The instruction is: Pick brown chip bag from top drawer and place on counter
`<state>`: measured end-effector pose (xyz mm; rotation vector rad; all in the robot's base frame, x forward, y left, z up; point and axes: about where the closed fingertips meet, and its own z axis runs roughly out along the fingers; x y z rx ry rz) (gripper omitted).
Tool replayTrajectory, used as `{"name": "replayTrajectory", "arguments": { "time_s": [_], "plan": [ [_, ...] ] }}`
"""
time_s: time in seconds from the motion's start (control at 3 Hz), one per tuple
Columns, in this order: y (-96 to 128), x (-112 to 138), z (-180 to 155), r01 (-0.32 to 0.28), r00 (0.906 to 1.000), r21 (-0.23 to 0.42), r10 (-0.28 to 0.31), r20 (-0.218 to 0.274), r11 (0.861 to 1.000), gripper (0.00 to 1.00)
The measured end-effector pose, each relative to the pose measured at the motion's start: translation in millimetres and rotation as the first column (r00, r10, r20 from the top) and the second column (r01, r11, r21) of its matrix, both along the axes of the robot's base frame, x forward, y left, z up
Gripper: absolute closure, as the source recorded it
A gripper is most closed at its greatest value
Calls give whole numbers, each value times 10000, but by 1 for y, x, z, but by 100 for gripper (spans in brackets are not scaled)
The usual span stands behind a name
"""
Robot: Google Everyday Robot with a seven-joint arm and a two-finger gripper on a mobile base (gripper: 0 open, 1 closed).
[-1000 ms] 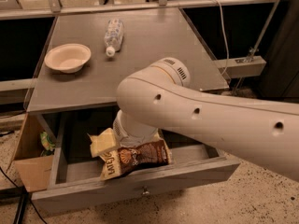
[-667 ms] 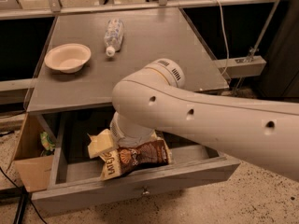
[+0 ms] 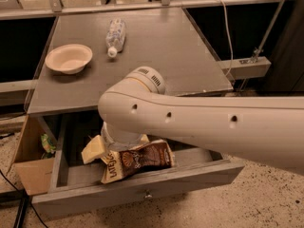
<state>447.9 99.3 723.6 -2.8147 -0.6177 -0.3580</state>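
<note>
Cardboard box (image 3: pixel 26 175): stood at the far left, just beside the top drawer (image 3: pixel 142 186), with a small green packet (image 3: pixel 46 144) inside it.
Bowl (image 3: pixel 69 58): sat upright on the left part of the tabletop (image 3: pixel 161 51), well apart from the drawer's contents.
Top drawer: was pulled out toward the near side, below the tabletop's near edge.
Yellow block (image 3: pixel 94 148): was a finger of the open pincer, at the left end of the brown chip bag (image 3: pixel 142 158).
Bottle (image 3: pixel 115 34): lay on its side on the far part of the tabletop.
Pincer (image 3: pixel 122 144): was down inside the drawer under the wrist, right over the left half of the bag. The arm (image 3: pixel 213 127) covered part of it, but it was fully open and had hold of nothing.
Brown chip bag: lay flat on the drawer floor, close to the front panel, partly under the wrist.
Long axis: ran left to right, a little skewed. The lettered cream end pointed left and near, the other end right and slightly farther.
Change: over the last second the arm's rounded joint had swung leftward, while the bag lay where it had been.
Meaning: the arm seemed to be lining up over the bag, which was not yet lifted. The pick and the move up to the tabletop were both still to come.
</note>
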Motion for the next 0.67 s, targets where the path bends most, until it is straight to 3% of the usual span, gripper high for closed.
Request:
{"name": "replayTrajectory", "arguments": {
  "time_s": [0.67],
  "plan": [
    [2, 9, -36, 303, 9992, -841, -323, -223, 9960, 0]
  ]
}}
